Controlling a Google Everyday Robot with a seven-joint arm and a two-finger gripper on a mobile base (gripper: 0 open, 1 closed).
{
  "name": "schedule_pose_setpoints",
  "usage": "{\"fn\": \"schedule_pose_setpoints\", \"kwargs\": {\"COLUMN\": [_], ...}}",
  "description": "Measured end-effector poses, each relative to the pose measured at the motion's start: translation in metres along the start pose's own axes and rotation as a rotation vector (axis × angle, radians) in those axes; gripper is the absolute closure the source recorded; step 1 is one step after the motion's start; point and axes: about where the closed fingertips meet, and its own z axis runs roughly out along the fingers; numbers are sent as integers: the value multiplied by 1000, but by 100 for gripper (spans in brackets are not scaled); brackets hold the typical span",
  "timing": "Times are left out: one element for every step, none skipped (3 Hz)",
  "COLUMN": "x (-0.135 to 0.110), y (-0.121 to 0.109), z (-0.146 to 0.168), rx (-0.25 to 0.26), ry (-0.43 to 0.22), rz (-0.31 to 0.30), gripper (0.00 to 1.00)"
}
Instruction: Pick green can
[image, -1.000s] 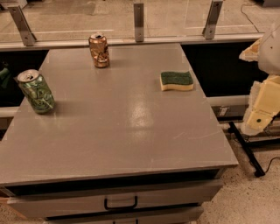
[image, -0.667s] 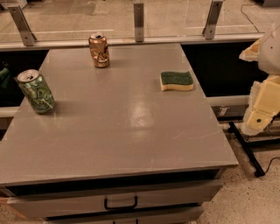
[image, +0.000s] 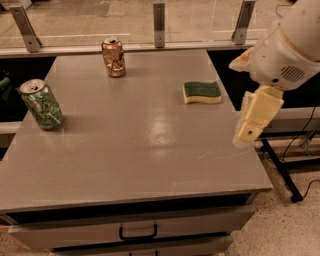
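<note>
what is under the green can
Only the grey table top; the green can stands near its left edge. The patch beneath its base is covered. The gripper hangs at the right edge.

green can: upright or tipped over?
Upright: the green can stands on its base, silver top up, at the left of the table. The gripper hangs by the right edge, apart.
</note>
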Motion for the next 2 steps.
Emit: {"fn": "schedule_pose_setpoints", "kwargs": {"x": [-80,-170], "y": [-11,-14], "z": [35,50], "rx": [-18,-2], "ry": [-154,-320], "rz": [-113,-194], "gripper": [0,0]}}
